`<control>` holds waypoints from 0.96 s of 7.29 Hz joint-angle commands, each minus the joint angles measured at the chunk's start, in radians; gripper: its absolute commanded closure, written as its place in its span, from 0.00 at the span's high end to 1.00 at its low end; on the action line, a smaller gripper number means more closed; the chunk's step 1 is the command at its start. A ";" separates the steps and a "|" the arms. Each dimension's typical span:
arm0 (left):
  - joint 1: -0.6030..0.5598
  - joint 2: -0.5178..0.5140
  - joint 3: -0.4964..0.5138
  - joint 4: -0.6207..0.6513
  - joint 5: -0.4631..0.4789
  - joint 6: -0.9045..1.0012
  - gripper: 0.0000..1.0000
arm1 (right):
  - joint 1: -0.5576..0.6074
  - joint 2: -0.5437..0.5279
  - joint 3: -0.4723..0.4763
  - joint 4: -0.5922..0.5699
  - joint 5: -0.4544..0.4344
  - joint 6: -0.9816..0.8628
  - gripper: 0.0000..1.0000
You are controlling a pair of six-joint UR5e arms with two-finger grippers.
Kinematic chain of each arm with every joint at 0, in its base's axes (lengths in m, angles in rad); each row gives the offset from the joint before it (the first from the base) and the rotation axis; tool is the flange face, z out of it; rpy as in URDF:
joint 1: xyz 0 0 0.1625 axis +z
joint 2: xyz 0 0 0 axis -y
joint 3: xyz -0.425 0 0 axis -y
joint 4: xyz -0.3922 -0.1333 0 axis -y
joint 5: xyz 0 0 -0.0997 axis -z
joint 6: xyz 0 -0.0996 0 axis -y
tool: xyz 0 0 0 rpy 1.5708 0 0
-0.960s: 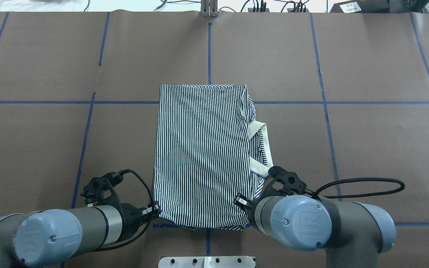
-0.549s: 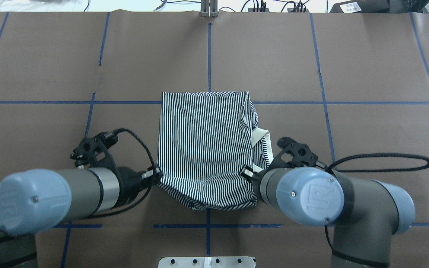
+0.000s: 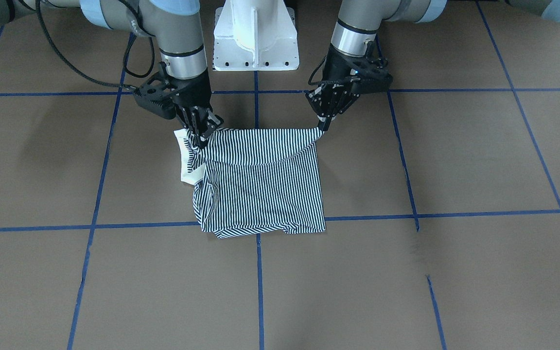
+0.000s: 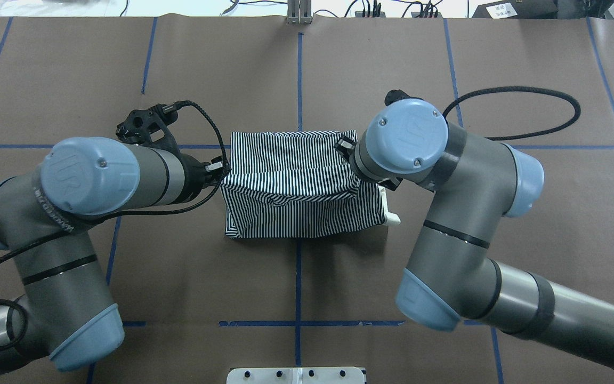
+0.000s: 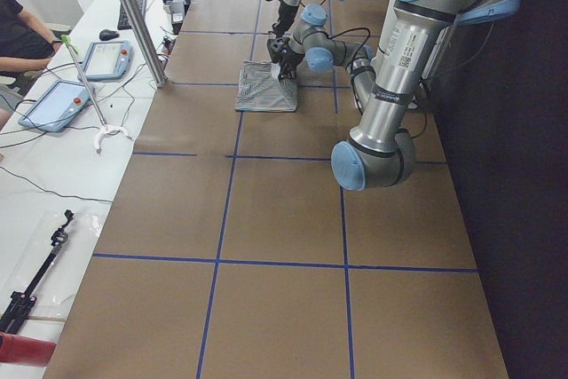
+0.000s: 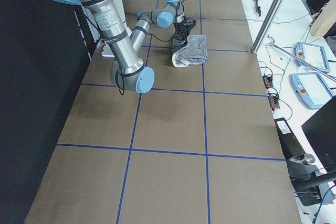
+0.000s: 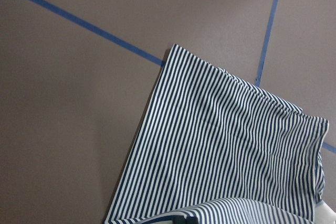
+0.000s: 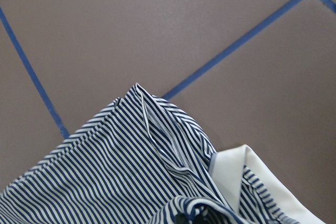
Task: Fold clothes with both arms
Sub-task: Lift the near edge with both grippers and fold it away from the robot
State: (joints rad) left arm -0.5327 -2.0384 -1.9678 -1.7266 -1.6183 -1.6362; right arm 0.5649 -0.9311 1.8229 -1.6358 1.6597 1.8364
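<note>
Polo shirt (image 3: pixel 265 189) is pinched at two lifted corners by left gripper (image 3: pixel 324 127) and right gripper (image 3: pixel 196 138).

Half-folded polo shirt (image 3: pixel 265 189) has its edge pinched by left fingers (image 3: pixel 327 120) and right fingers (image 3: pixel 197 127).

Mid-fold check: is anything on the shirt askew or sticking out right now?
The cream collar sticks out past the side edge of the striped shirt, beside the right gripper, so that side is uneven. The hem farthest from the robot is rumpled. The corner at the left gripper looks tidy.
</note>
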 commanded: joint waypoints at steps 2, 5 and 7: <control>-0.044 -0.074 0.184 -0.091 0.004 0.056 0.00 | 0.088 0.130 -0.320 0.192 0.074 -0.022 0.00; -0.119 -0.176 0.459 -0.239 0.041 0.211 0.00 | 0.133 0.195 -0.514 0.321 0.100 -0.032 0.00; -0.171 -0.225 0.619 -0.371 0.049 0.316 0.26 | 0.147 0.265 -0.710 0.428 0.103 -0.096 0.72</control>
State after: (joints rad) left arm -0.6706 -2.2268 -1.4519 -2.0196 -1.5766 -1.3924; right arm 0.7011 -0.7066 1.2371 -1.2872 1.7591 1.7810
